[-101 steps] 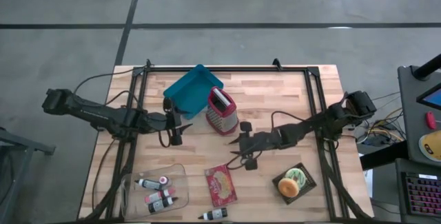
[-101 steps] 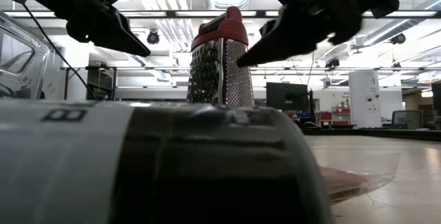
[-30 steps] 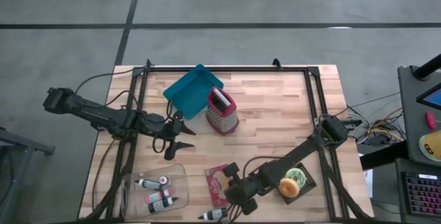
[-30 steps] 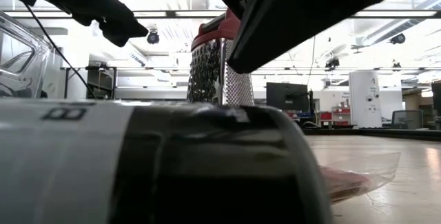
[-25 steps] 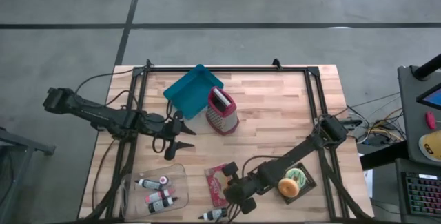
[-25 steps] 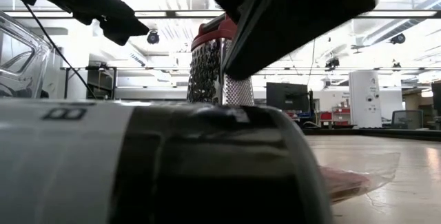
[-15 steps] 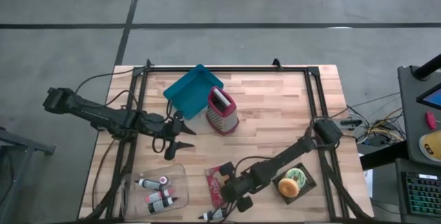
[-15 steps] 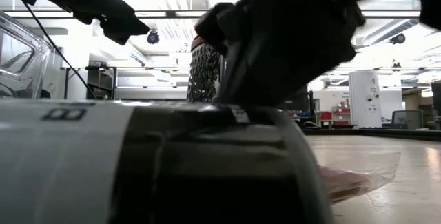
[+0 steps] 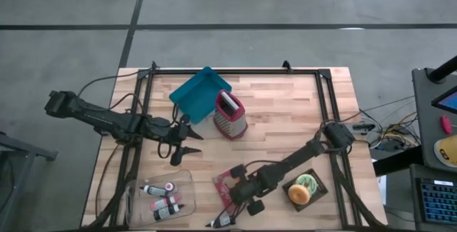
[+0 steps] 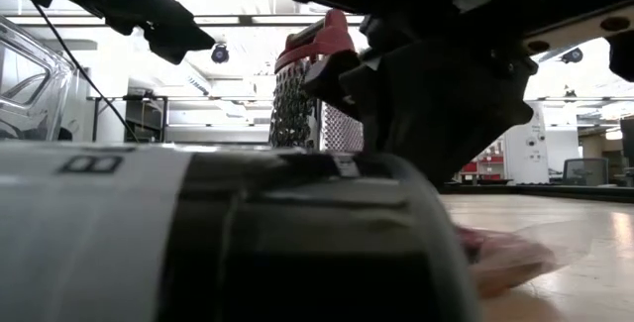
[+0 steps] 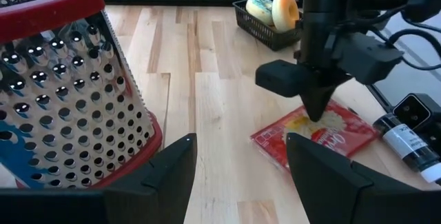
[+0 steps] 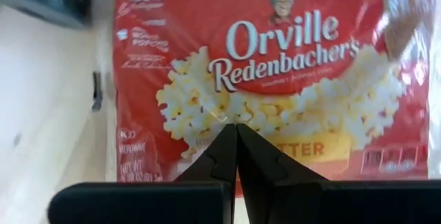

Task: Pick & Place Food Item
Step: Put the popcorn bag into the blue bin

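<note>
A red popcorn packet in clear wrap lies flat on the wooden table near its front edge; it also shows in the left wrist view and fills the right wrist view. My right gripper is shut and comes down on the packet's middle. My left gripper hangs open over the table's left half, beside the red grater, with nothing between its fingers. In the low view a bottle up close hides my right fingertips. My right gripper touches the popcorn packet's printed face near its middle with the tips of its shut fingers. The fingers come from above, slanting steeply down. The packet lies flat on the table. Whether a bit of wrapper is caught between the tips, I cannot tell.
A blue tray stands behind the grater. A clear box with small bottles sits at the front left, and a loose bottle lies by the front edge. A black basket with a doughnut stands right of the packet.
My right gripper has come down and toward the table's front edge, tipping steeper, from beside the packet onto its middle. In the low view the packet's clear wrap edge has sunk and bunched. My left arm has moved too.
</note>
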### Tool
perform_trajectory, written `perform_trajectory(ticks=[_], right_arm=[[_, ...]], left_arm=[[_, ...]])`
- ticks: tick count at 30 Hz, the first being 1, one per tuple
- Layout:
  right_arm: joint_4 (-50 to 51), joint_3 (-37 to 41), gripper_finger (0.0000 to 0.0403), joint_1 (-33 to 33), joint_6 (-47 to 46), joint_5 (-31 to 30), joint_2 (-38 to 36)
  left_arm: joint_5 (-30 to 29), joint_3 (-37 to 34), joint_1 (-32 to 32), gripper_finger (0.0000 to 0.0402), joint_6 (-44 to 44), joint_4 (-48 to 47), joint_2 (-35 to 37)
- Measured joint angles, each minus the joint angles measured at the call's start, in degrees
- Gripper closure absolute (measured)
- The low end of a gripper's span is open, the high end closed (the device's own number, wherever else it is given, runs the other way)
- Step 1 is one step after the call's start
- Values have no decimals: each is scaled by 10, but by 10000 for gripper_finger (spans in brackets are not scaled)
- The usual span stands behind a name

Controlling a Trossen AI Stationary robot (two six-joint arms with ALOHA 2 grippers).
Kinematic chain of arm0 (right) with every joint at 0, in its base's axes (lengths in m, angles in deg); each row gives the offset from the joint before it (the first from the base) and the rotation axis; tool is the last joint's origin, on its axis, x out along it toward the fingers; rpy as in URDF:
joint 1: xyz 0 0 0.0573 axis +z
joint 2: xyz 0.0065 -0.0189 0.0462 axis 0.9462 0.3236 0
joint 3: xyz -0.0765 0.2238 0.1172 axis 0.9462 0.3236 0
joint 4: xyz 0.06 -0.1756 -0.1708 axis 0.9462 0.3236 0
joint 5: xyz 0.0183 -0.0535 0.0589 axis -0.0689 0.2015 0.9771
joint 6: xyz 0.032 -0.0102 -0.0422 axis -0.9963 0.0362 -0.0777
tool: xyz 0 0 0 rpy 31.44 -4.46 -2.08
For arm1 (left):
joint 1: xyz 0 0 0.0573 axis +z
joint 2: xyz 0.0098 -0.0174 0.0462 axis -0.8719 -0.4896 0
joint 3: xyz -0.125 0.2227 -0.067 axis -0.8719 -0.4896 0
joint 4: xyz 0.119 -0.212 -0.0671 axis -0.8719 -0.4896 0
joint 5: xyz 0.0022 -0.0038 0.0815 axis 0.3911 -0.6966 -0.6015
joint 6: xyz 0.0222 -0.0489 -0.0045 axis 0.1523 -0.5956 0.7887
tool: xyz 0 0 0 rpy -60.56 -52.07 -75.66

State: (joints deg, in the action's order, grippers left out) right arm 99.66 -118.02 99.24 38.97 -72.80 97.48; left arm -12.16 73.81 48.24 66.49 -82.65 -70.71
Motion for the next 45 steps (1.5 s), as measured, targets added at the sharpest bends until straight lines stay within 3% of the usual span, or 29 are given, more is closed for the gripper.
perform_trajectory(ticks=[12, 24, 34, 39, 45], right_arm=[[101, -1, 395, -23, -1, -39, -3], [243, 1, 395, -49, 31, -133, -3], [316, 4, 395, -38, 133, -186, 0], [338, 5, 395, -32, 164, -241, 1], [368, 4, 395, -33, 136, -302, -2]], left_arm=[[0, -1, 0, 174, 2, 0, 0], [0, -1, 0, 174, 2, 0, 0], [0, 0, 0, 174, 2, 0, 0], [0, 0, 0, 174, 2, 0, 0], [0, 0, 0, 174, 2, 0, 1]])
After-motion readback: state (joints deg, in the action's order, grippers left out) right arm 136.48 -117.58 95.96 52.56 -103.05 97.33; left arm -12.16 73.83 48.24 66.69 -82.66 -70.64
